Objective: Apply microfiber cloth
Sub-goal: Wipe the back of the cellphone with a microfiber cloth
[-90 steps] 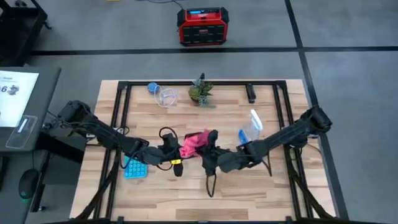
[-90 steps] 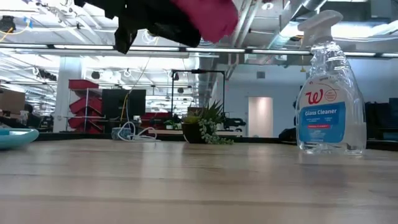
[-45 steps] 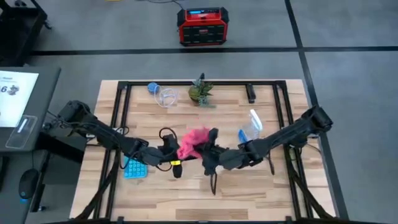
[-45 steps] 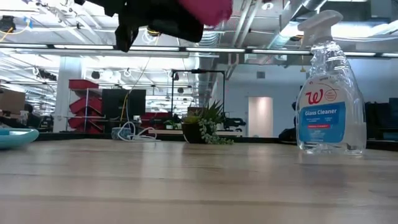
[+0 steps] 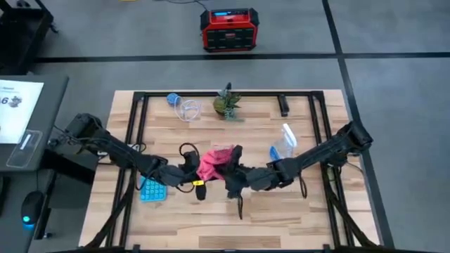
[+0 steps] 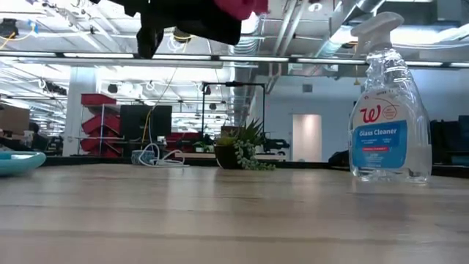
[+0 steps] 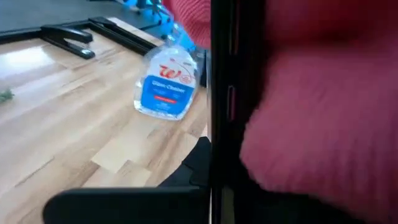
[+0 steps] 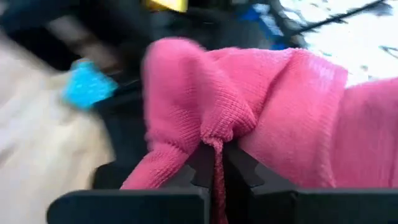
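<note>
The bright pink microfiber cloth [image 5: 213,161] hangs bunched above the table's middle, between my two grippers. My right gripper [image 5: 232,174] comes in from the right and is shut on it; the right wrist view shows the cloth [image 8: 280,106] close up. My left gripper [image 5: 191,169] comes in from the left and is shut on a black phone [image 7: 236,74], seen edge-on, with the cloth [image 7: 323,112] lying against its face. In the low view both are high above the table, with only a pink scrap [image 6: 238,6] at the upper edge. My left gripper has the black phone standing out between its two fingers, its side edge with the buttons [image 7: 231,102] toward the camera. The contact itself lies at the picture's edge and does not show. The phone is lifted clear of the table. My right gripper pinches a gathered fold of the cloth [image 8: 214,142] between its two fingers, several layers bunched together. The fingers come roughly level from the table's right. The cloth is lifted clear and bulges forward past the fingertips against the phone.
A glass cleaner spray bottle [image 5: 285,144] stands right of the grippers. A light blue calculator [image 5: 151,190] lies under the left arm. At the far edge are a small plant [image 5: 226,104], a coiled cable [image 5: 184,107] and a black stapler [image 5: 284,107].
My right gripper has gone a little toward the table's left with the cloth, which has shifted left across the phone. In the low view the pink has drawn up almost out of the picture.
</note>
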